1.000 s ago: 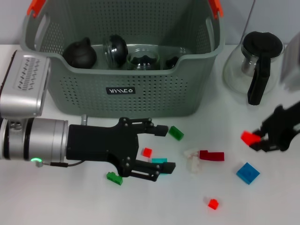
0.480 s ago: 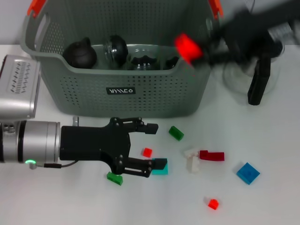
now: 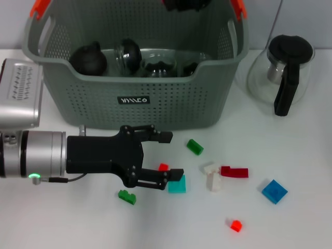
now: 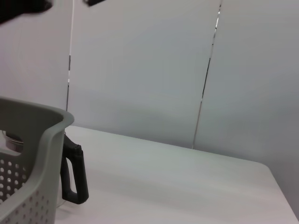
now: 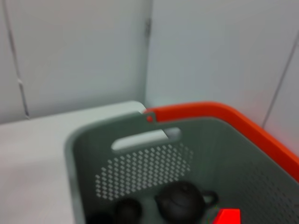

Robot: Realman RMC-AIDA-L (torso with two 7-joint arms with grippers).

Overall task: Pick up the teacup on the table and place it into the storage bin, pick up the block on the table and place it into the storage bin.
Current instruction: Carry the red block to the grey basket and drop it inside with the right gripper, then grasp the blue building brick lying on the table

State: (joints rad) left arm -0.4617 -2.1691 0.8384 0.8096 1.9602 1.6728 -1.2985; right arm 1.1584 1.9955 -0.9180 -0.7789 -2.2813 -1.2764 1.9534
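Note:
The storage bin (image 3: 135,106) stands at the back of the table, and a black teapot (image 3: 88,58) and dark round cups (image 3: 127,52) lie inside it. No teacup shows on the table. My right gripper (image 3: 181,4) hangs above the bin's back, cut off by the head view's top edge. In the right wrist view a red block (image 5: 228,217) sits close under the camera, over the bin's inside (image 5: 140,177). My left gripper (image 3: 168,155) lies low in front of the bin, open, with a small red block (image 3: 163,167) on the table below it and a teal block (image 3: 178,185) by the nearer finger.
Loose blocks lie on the table: green (image 3: 195,147), green (image 3: 126,196), white (image 3: 211,176), dark red (image 3: 234,171), blue (image 3: 274,191), small red (image 3: 236,225). A glass pitcher with a black handle (image 3: 282,72) stands right of the bin, also in the left wrist view (image 4: 74,175).
My right gripper rose from the table's right side with a red block and swung over the bin. My left gripper drew back slightly leftward, staying open by the small red and teal blocks.

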